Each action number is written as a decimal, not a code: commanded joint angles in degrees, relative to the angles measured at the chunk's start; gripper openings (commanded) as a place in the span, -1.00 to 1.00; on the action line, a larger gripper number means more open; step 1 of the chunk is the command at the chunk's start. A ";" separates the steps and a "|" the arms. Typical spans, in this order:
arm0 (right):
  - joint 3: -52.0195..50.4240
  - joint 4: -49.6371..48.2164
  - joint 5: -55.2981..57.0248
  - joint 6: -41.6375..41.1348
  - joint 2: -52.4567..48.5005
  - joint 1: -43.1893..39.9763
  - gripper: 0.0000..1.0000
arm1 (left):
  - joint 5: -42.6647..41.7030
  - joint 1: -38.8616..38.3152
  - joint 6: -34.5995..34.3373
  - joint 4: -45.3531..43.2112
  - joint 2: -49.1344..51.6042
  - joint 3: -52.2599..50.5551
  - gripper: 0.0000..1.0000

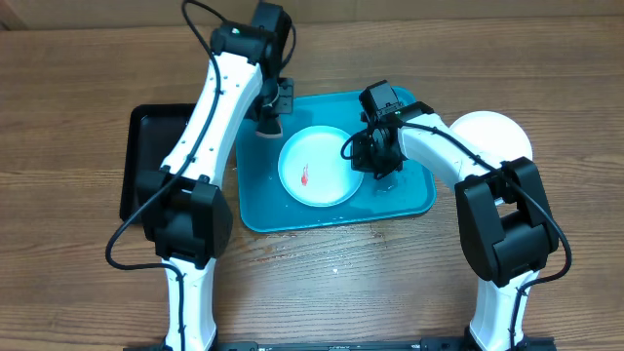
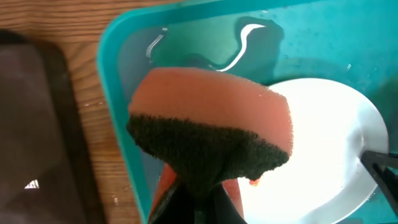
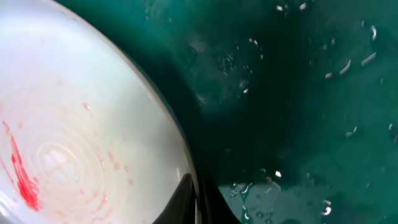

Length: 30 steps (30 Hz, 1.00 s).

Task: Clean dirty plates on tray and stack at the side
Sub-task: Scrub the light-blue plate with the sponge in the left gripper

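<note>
A white plate (image 1: 317, 166) with a red smear (image 1: 304, 176) lies in the wet teal tray (image 1: 414, 200). My right gripper (image 1: 357, 154) is shut on the plate's right rim; in the right wrist view the fingers (image 3: 199, 199) pinch the rim of the plate (image 3: 74, 124). My left gripper (image 1: 270, 119) is shut on an orange sponge (image 2: 211, 121) with a dark scouring side, held over the tray's upper left corner, beside the plate (image 2: 323, 143). A clean white plate (image 1: 492, 132) rests on the table right of the tray.
A black tray (image 1: 146, 156) lies on the wooden table left of the teal tray and also shows in the left wrist view (image 2: 31, 124). Water pools and droplets (image 3: 311, 124) cover the teal tray's floor.
</note>
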<state>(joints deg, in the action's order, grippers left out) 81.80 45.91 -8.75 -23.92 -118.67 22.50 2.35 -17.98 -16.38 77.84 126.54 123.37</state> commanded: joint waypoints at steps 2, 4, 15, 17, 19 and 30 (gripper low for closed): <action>-1.53 0.81 1.64 -6.60 -1.07 0.04 -0.93 | -0.72 -1.57 -0.57 -1.73 -0.52 -3.45 -0.92; -1.97 0.70 1.60 -6.58 -1.07 0.04 -0.93 | -0.72 -1.97 -0.57 -2.93 -0.52 -5.49 -0.91; -5.66 -2.49 1.60 -6.58 -1.07 0.04 -0.93 | -4.63 -2.75 1.16 -8.55 -0.52 -14.71 -0.92; -5.66 -2.73 1.60 -6.58 -1.07 0.04 -0.93 | -5.88 -2.75 1.49 -9.51 -0.52 -15.93 -0.92; -5.66 -2.82 1.57 -6.58 -1.07 0.04 -0.93 | -6.97 -2.78 2.29 -10.27 -0.52 -16.87 -0.93; -5.66 -2.69 0.98 -7.08 -1.07 0.85 -0.93 | -6.86 -3.56 2.01 -12.20 -0.26 -17.92 -0.92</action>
<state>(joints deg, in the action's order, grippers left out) 78.96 42.46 -10.15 -29.80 -117.49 22.61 -3.49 -20.93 -15.53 65.87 126.56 105.86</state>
